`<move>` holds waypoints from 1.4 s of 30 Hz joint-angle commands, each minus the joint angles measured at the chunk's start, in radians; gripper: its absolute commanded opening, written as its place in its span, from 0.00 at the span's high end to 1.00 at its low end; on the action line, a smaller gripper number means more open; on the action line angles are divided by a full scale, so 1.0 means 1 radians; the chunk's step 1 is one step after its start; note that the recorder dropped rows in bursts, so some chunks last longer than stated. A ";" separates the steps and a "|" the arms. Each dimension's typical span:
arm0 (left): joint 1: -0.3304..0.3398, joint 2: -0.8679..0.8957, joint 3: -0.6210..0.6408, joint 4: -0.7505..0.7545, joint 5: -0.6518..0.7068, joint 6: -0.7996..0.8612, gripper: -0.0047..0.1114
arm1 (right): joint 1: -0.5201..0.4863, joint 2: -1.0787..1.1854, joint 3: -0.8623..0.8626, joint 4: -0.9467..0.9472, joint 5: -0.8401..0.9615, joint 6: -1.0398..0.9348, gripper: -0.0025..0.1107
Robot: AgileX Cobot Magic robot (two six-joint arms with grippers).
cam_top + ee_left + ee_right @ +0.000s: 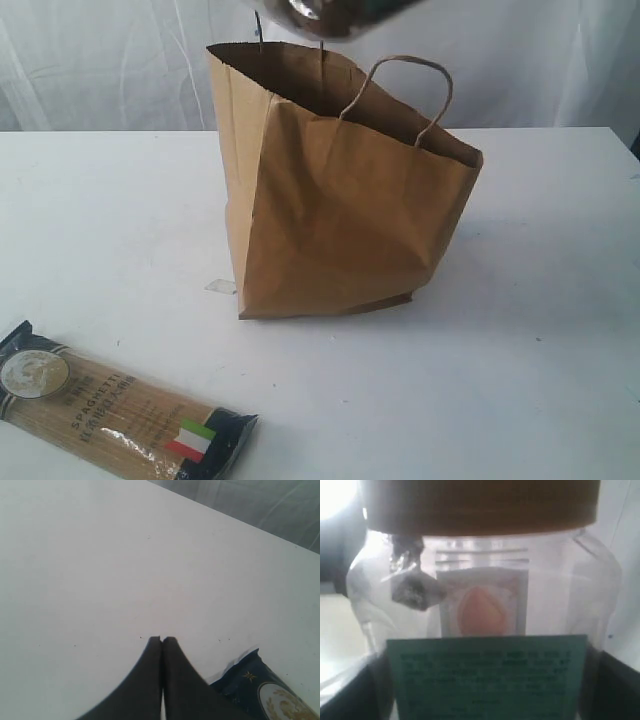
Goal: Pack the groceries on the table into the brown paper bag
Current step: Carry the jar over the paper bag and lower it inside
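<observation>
The brown paper bag point(340, 200) stands open at the middle of the table point(540, 350), its handles up. The spaghetti pack point(120, 410) lies flat at the front left, and its dark end point(265, 690) shows in the left wrist view. My left gripper point(162, 639) is shut and empty, low over the bare tabletop beside that end. My right gripper point(480, 690) is shut on the clear jar point(485, 595) with the mustard lid point(480, 505); dark fingers point(350, 695) flank its sides. In the exterior view the jar point(330, 14) hangs blurred above the bag's mouth.
A small clear scrap point(220, 287) lies on the table at the bag's left foot. A white curtain point(100, 60) hangs behind the table. The table's far edge point(240, 522) runs past the left gripper.
</observation>
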 commanded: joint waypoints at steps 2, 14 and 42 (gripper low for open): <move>0.001 -0.005 0.002 0.007 0.000 0.000 0.96 | -0.145 0.232 -0.266 0.011 0.177 -0.113 0.98; 0.001 -0.005 0.002 0.007 0.000 0.000 0.96 | -0.269 0.525 -0.568 0.013 0.500 -0.096 0.98; 0.001 -0.005 0.002 0.007 0.000 0.000 0.96 | -0.345 0.702 -0.579 -0.066 0.438 -0.107 0.98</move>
